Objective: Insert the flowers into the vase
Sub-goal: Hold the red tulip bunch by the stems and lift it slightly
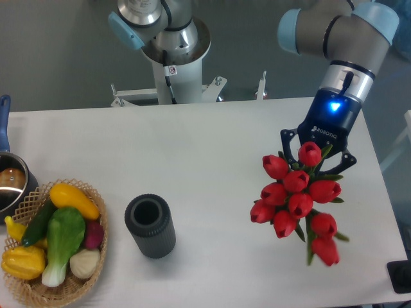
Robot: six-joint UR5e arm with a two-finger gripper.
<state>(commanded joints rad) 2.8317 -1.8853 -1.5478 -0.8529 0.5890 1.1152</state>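
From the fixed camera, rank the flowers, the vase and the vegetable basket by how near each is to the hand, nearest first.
1. The flowers: at the hand itself, on the table's right side; its fingers sit around the bunch.
2. The vase: mid-table toward the front, well left of the hand.
3. The vegetable basket: front left corner, farthest.

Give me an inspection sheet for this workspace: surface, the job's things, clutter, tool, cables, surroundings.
Surface: white table, no spills seen.
Job's things: dark ribbed vase upright, front centre, mouth empty; red tulip bunch at the right, not in the vase.
Clutter: wicker basket of vegetables at front left; metal pot with blue handle at left edge.
Tool: tool at the bunch's top, fingers partly hidden by blooms; bunch is held.
Cables: one thin cable down the rear white pedestal.
Surroundings: grey floor behind; dark object at the table's right front corner.
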